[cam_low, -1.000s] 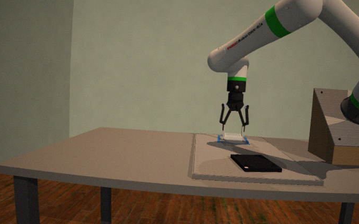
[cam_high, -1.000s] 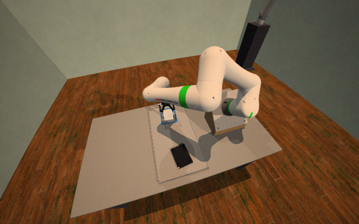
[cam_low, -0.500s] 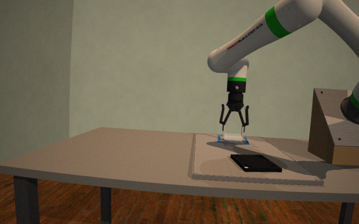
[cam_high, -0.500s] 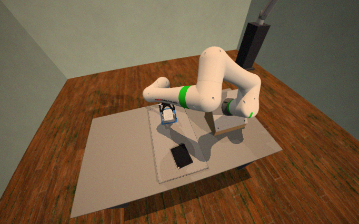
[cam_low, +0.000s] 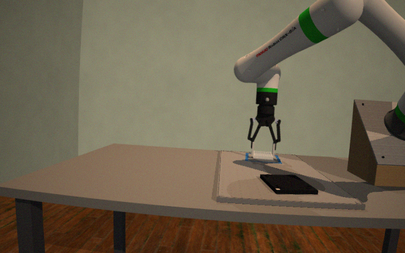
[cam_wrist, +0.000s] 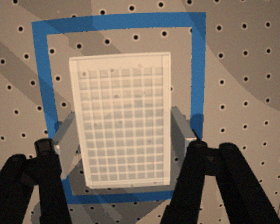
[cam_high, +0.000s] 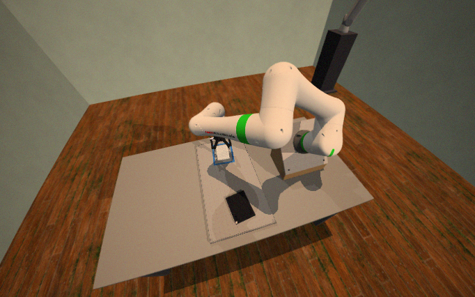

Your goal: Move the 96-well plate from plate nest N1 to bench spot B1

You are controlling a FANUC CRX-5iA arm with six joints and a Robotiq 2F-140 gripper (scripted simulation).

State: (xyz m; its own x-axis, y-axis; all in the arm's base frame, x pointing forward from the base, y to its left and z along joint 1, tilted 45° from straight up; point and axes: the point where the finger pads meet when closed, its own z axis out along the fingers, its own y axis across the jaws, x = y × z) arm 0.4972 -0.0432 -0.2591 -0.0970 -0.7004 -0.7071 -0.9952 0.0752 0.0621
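The white 96-well plate (cam_wrist: 120, 119) is right way up inside the blue taped outline (cam_wrist: 118, 26), its long sides along the outline's long sides. In the exterior view the plate (cam_low: 262, 154) sits at or just above the deck within the blue tape (cam_low: 278, 161); I cannot tell if it touches. My gripper (cam_wrist: 124, 123) (cam_low: 263, 147) is shut on the plate's two long sides, pointing straight down. From above, the plate (cam_high: 223, 153) shows under the wrist. The black plate nest (cam_high: 239, 206) lies empty nearer the deck's front, also seen from the side (cam_low: 288, 184).
The perforated deck plate (cam_high: 232, 192) lies on the grey table. The arm's tilted pedestal block (cam_low: 383, 151) stands to the right of the deck. A dark column (cam_high: 333, 55) stands on the floor behind the table.
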